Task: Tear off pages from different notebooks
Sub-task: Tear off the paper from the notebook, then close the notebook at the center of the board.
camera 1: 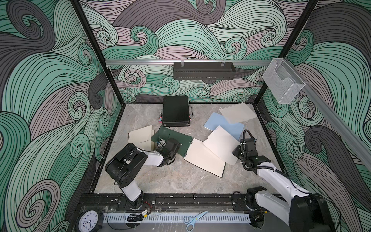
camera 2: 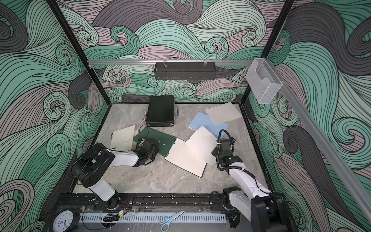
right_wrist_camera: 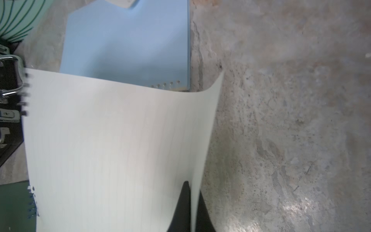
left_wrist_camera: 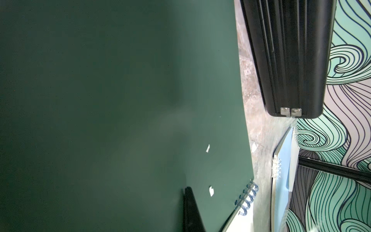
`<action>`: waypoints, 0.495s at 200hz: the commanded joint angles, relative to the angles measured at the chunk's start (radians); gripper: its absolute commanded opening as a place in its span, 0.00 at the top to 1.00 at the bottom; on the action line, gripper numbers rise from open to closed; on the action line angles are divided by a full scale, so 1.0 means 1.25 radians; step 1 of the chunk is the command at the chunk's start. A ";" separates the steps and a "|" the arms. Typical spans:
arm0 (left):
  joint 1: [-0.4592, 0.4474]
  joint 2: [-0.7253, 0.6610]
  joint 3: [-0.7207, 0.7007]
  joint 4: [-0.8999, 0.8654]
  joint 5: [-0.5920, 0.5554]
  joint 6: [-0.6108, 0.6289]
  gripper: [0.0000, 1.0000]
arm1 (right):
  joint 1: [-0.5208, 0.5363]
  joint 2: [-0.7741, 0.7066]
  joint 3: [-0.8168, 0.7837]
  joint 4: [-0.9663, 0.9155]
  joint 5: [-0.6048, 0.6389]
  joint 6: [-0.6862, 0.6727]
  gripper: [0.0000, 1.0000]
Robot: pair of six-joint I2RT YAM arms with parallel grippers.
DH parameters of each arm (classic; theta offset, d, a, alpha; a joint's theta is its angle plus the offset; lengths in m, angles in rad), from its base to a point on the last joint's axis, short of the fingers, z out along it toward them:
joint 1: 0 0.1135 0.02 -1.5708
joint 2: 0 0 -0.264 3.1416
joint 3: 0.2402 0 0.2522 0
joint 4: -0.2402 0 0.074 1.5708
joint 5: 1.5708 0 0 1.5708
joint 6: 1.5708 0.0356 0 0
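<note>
Swirl-patterned walls enclose a grey marbled worktop [camera 1: 180,180] with a black case [camera 1: 176,111] at its far edge. On the robot's side of the case lies the dark green notebook [camera 1: 184,143], opened flat. The light blue notebook [camera 1: 232,127] sits to the case's right and the beige notebook [camera 1: 140,137] to its near left. The step looks like drawing a lined page [camera 1: 220,146] off the green notebook; whether its punched edge is fully clear of the coil I cannot tell. To do it well, press the cover down with the left claw [left_wrist_camera: 191,213] and pull the sheet low and steadily away from the case, so it parts hole by hole rather than ripping across. The right claw [right_wrist_camera: 189,209] is clenched on that page's edge, and the sheet bows upward. The left claw is clenched and lies on the green cover; whether it pinches anything I cannot tell
</note>
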 commanded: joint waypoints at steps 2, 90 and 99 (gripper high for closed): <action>0.009 0.023 0.005 -0.128 0.017 0.053 1.00 | 0.000 -0.058 0.017 0.009 -0.054 -0.012 1.00; -0.159 -0.079 0.201 -0.429 -0.406 0.464 1.00 | -0.089 -0.083 0.019 0.029 -0.136 0.049 1.00; -0.168 -0.089 0.191 -0.414 -0.419 0.507 1.00 | -0.091 -0.093 0.017 0.035 -0.137 0.052 1.00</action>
